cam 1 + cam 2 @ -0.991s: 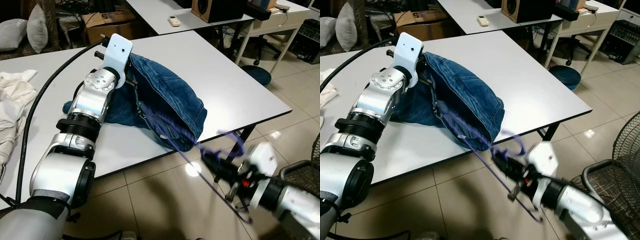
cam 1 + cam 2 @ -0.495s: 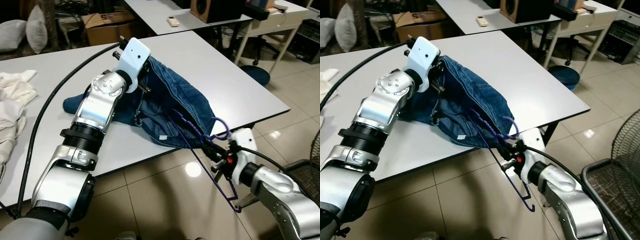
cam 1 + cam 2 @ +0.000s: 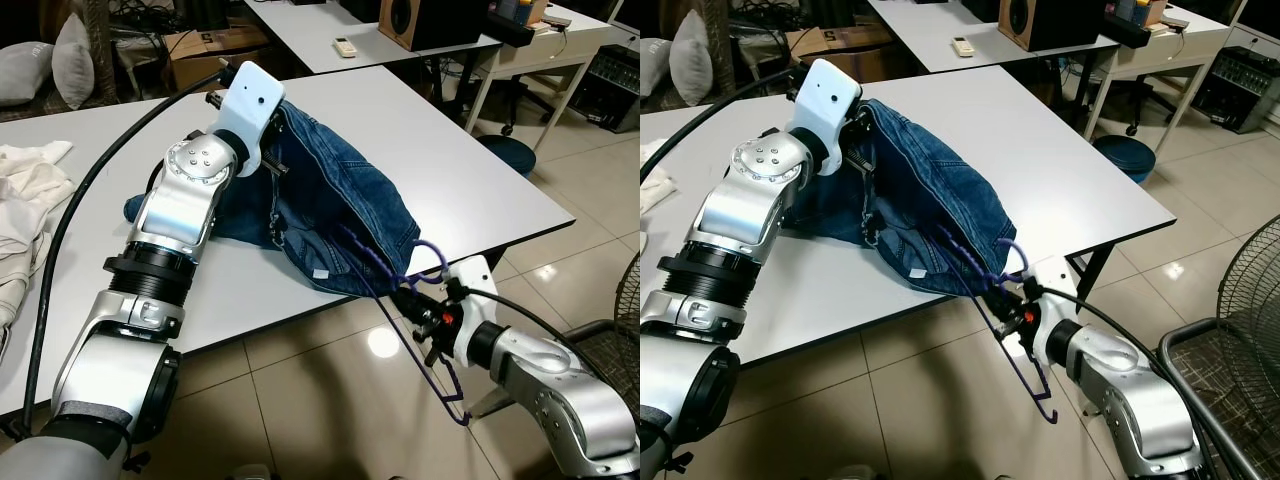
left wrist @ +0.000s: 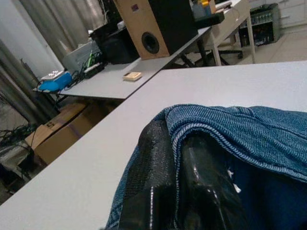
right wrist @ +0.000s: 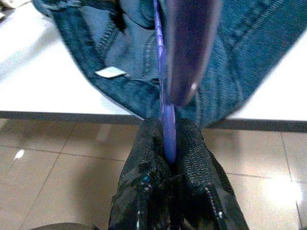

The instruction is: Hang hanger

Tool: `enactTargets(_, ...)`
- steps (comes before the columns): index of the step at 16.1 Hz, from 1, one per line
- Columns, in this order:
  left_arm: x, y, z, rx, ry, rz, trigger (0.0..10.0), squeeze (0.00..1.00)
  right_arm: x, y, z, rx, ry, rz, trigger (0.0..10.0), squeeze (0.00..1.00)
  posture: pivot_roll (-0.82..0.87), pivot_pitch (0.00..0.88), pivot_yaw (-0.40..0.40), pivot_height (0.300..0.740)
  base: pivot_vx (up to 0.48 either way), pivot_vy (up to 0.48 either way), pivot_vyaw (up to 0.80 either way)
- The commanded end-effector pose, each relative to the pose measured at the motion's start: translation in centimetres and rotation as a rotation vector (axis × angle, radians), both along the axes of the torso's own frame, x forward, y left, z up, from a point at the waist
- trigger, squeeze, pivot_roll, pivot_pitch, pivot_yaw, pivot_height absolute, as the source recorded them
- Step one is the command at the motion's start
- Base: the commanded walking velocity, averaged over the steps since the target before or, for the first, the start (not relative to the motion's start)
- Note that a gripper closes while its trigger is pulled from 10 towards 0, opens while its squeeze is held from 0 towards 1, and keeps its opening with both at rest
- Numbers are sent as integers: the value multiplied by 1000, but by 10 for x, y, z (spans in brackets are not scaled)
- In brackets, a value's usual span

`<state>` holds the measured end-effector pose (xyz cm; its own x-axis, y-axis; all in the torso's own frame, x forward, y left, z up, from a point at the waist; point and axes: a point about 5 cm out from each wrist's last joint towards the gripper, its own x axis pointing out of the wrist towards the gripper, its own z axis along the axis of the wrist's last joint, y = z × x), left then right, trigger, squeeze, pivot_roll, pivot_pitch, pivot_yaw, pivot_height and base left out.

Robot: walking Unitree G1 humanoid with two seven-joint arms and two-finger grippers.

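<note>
Right wrist view shows the right end effector (image 5: 169,143) clamped on the purple hanger (image 3: 385,285), partly inside the jeans (image 3: 340,200) on the table (image 3: 450,150); left end effector (image 4: 177,158) pinches the waistband. Hanging remains.

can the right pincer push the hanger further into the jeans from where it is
Probably yes. The right pincer is shut on the purple hanger at the table edge, one end already inside the jeans, which the left pincer holds open.

Head cameras look down; wrist cameras sit close to jeans (image 3: 340,210).
</note>
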<state>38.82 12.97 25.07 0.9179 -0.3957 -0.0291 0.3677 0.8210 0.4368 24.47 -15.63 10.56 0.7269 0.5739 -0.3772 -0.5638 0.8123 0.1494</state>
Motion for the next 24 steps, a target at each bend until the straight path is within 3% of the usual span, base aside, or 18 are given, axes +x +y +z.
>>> enactTargets(1,-2,-5,19,-34,-60,-29,0,0,1,-12,-22,-54,117,-95,10000,0,69,0,0,740,0,0,0)
enactTargets(2,-3,-6,22,-39,-65,-40,0,0,8,-18,-20,-71,91,-153,10000,0,66,0,4,740,0,0,0)
enactTargets(3,-4,-7,25,-39,-75,-50,0,0,27,-35,-6,-75,-8,-293,10000,0,65,0,6,740,0,0,0)
enactTargets(5,-3,5,34,-40,-114,-14,0,0,56,-57,38,-2,-210,-466,10000,0,65,0,1,740,0,0,0)
enactTargets(7,-2,15,42,-43,-163,22,0,0,67,-67,63,39,-308,-534,10000,0,66,0,-3,740,0,0,0)
enactTargets(9,-6,33,71,-81,-332,56,0,0,83,-86,117,122,-539,-654,10000,0,70,0,-18,740,0,0,0)
enactTargets(10,-12,41,81,-121,-390,78,0,0,84,-87,134,165,-619,-657,10000,0,70,0,-19,740,0,0,0)
enactTargets(12,-20,49,71,-102,-365,93,0,0,82,-80,121,134,-582,-610,10000,0,68,0,-21,740,0,0,0)
enactTargets(14,-29,48,36,-48,-258,68,0,0,74,-73,88,56,-459,-581,10000,0,68,0,-19,740,0,0,0)
enactTargets(15,-38,45,3,30,-161,36,0,0,64,-68,63,6,-359,-569,10000,0,62,0,-16,740,0,0,0)
enactTargets(16,-42,43,-10,67,-123,20,0,0,61,-66,55,-6,-325,-566,10000,0,62,0,-16,740,0,0,0)
enactTargets(17,-57,33,-47,106,9,-37,0,0,48,-64,32,-38,-239,-562,10000,0,55,0,-13,740,0,0,0)
enactTargets(18,-67,23,-71,120,110,-65,0,0,39,-64,20,-45,-188,-574,10000,0,49,0,-10,740,0,0,0)
enactTargets(21,-71,14,-79,108,164,-98,0,0,33,-67,18,-61,-176,-584,10000,0,41,0,-1,740,0,0,0)
enactTargets(22,-72,10,-78,148,160,-129,4000,0,34,-67,21,-57,-182,-588,10000,0,40,0,2,740,0,0,0)
enactTargets(23,-76,3,-83,186,183,-222,10000,1000,35,-65,24,-55,-190,-587,10000,0,37,0,4,740,0,0,0)
enactTargets(24,-78,1,-86,196,194,-254,10000,1000,35,-65,24,-55,-193,-586,10000,0,37,0,4,740,0,0,0)
